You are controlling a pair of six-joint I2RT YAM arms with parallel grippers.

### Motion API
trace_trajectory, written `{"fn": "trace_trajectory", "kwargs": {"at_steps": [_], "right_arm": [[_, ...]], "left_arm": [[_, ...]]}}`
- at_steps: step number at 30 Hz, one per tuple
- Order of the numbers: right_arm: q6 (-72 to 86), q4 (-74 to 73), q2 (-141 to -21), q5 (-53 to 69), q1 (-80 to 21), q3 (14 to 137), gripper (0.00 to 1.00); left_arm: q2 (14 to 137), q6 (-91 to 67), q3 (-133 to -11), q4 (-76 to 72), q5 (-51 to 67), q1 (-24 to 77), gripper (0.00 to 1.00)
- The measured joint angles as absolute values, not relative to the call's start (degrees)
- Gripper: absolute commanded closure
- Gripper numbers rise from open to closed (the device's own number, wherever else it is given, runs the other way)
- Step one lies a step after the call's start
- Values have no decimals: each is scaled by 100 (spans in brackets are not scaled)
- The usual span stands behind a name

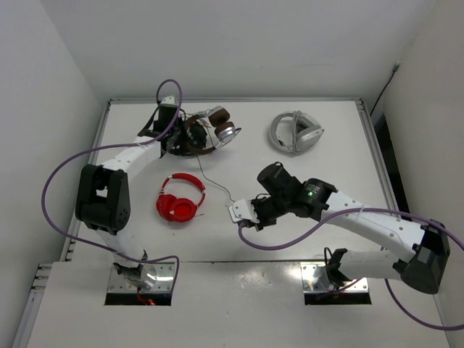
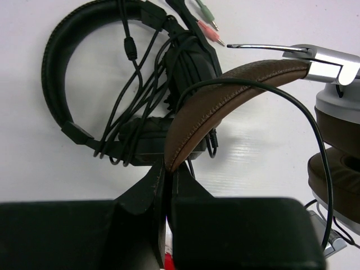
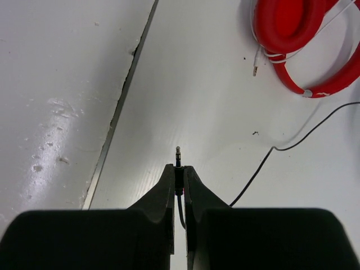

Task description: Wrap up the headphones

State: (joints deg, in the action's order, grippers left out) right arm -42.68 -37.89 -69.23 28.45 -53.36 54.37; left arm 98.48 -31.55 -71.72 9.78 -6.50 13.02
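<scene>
The headphones (image 1: 220,123) with brown headband and silver shells are held up above the back left of the table. My left gripper (image 1: 176,139) is shut on the middle of their brown headband (image 2: 225,95); the fingertips (image 2: 147,188) pinch it, and a silver ear cup (image 2: 333,70) shows at the right. Their thin black cable (image 1: 214,181) runs forward across the table to my right gripper (image 1: 244,212). In the right wrist view that gripper (image 3: 178,170) is shut on the cable's jack plug (image 3: 178,156), whose tip sticks out past the fingers well above the table; the cable (image 3: 292,143) trails off right.
A black headset (image 2: 73,73) with tangled cables and pink and green plugs lies right behind the brown headband. Red headphones (image 1: 180,199) lie left of my right gripper, also in the right wrist view (image 3: 301,39). White-grey headphones (image 1: 296,132) sit at the back right.
</scene>
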Motion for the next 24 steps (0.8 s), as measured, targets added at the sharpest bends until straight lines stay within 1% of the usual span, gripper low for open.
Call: {"fn": "trace_trajectory", "kwargs": {"at_steps": [5, 13, 18, 24], "right_arm": [[-4150, -3833, -6685, 2799, -5304, 5433, 100], [-4088, -3885, -6372, 2687, -4930, 5013, 100], [-4080, -3994, -6259, 2611, -4755, 4901, 100], [-4139, -4298, -5749, 2563, -4368, 4792, 100]], "left_arm": [[9859, -3015, -7172, 991, -753, 1291, 100], [9859, -2460, -7172, 982, -5, 1114, 100], [9859, -2311, -7172, 993, 235, 1066, 100], [9856, -2119, -7172, 1105, 451, 792, 100]]}}
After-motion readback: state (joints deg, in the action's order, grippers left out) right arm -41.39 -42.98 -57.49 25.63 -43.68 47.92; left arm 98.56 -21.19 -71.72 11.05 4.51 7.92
